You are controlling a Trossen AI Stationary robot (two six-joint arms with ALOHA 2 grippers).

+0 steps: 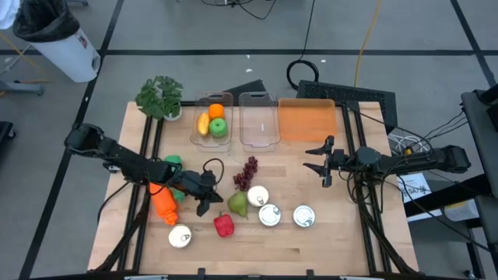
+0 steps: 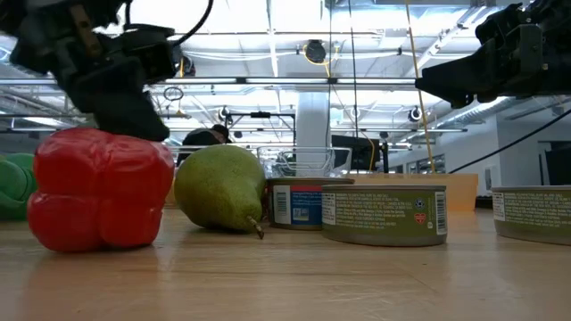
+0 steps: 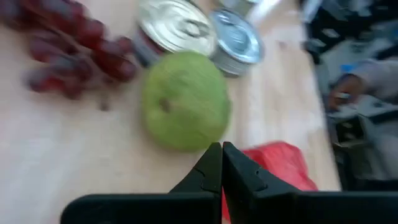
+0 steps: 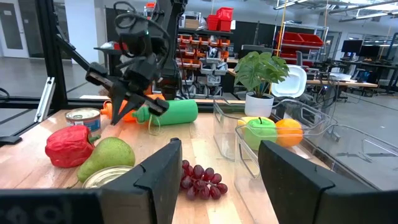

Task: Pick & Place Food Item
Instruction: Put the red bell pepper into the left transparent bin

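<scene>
At a wooden worktop (image 1: 257,241) crowded with food, the left tool (image 1: 206,194) is hovering with its fingers pressed together on nothing, just beside a green pear (image 1: 237,204) and a red pepper (image 1: 224,225) that are sitting near the middle of the front half. The left wrist view is showing the closed fingertips (image 3: 221,163) pointing at the gap where pear and pepper almost meet, so the pick is not yet made; which of the two is the target cannot be told, though the pear is lying straight ahead. To do this step well, the left tool is going to need to spread its fingers before coming down, centre them over the pear's widest part, and close gently, since the rounded fruit looks likely to roll toward the tins (image 1: 269,215) just beside it or nudge the grapes (image 1: 247,173) behind. Along the far edge, one clear bin (image 1: 212,124) is already holding fruit while a second bin (image 1: 259,120) is standing empty, a probable drop point. The right tool (image 1: 322,160) is waiting with its fingers apart and holding nothing, over the right side of the worktop near an orange bin (image 1: 307,120). An orange bottle (image 1: 163,204) and a potted plant (image 1: 160,96) are occupying the left side.
</scene>
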